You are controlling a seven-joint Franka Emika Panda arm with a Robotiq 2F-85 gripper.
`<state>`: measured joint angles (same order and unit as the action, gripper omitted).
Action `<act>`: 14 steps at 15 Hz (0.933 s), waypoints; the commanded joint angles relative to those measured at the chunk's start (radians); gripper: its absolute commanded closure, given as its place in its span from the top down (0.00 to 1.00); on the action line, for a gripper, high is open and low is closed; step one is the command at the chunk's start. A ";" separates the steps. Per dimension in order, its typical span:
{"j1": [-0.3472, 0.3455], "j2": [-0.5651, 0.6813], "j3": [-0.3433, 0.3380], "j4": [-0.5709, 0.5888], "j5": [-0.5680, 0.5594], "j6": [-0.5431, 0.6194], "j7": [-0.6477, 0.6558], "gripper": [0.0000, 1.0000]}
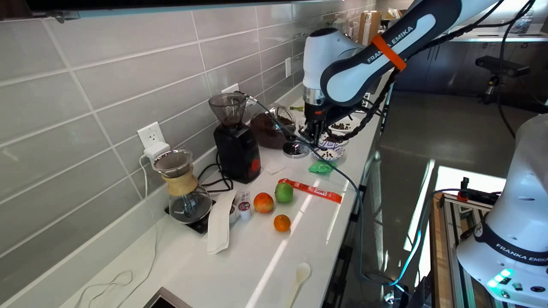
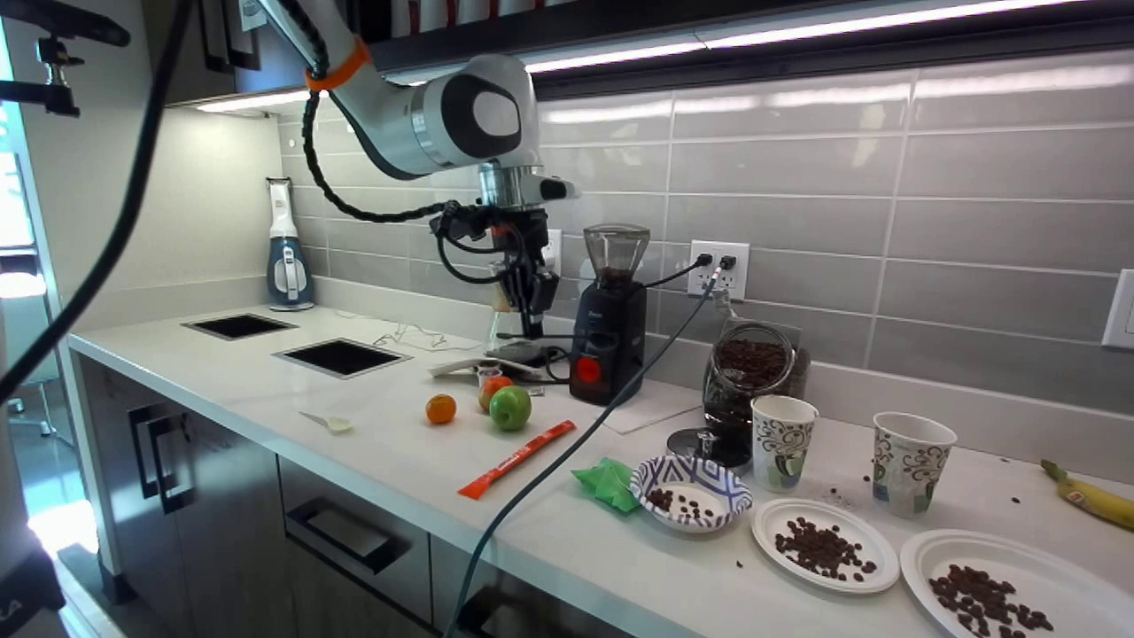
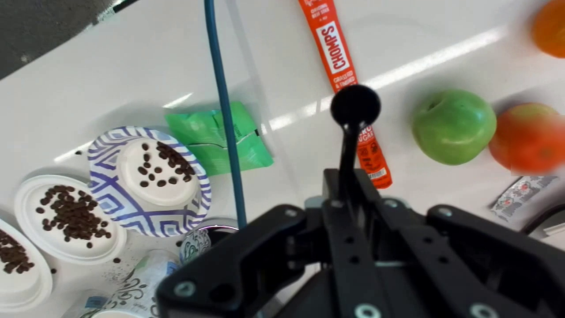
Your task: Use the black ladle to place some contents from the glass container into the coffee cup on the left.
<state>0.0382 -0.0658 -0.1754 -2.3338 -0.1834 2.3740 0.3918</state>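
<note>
Over the white countertop (image 1: pixel 252 263), I have my black two-fingered gripper (image 3: pixel 347 176) closed around the handle of the round-bowled black ladle (image 3: pixel 355 106); in the wrist view its bowl shows above the long red wrapped snack stick (image 3: pixel 335 57), and I cannot tell whether anything sits in it. The grasp is done; in my judgement the scooping, the carrying and the tipping are left. The clear glass jar (image 2: pixel 728 409), which I take for the task's container, is tilted, its mouth seemingly uncovered, with plenty of dark brown beans (image 2: pixel 753 356) inside; the scroll-patterned white paper cup (image 2: pixel 784 452) stands upright just beside it, the matching second paper cup (image 2: pixel 912 465) farther off; I take the former, leftmost in an exterior view, as my target; neither shows me its bottom, so I cannot rule out beans there. The blue-and-white patterned paper bowl (image 3: pixel 132 214) holds a few beans; the small round white plate (image 2: pixel 873 540) and the large white plate (image 2: pixel 1072 585) bear denser heaps.
</note>
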 commanded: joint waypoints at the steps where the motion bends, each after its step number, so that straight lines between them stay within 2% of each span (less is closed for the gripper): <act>1: -0.081 -0.116 0.032 -0.034 0.018 -0.071 -0.017 0.02; 4: -0.146 -0.153 0.030 -0.018 -0.002 -0.090 -0.006 0.02; 6: -0.196 -0.140 0.023 0.008 -0.029 -0.080 0.014 0.02; 7: -0.219 -0.113 0.013 0.031 -0.007 -0.086 0.029 0.02; 8: -0.204 -0.138 0.035 0.007 0.001 -0.067 -0.004 0.09; 10: -0.233 -0.132 0.023 0.014 -0.001 -0.068 -0.002 0.09; 13: -0.236 -0.123 0.024 0.019 -0.002 -0.068 0.005 0.09; 14: -0.235 -0.121 0.025 0.020 -0.002 -0.068 0.010 0.02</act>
<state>-0.1824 -0.1877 -0.1640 -2.3156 -0.1896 2.3083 0.4060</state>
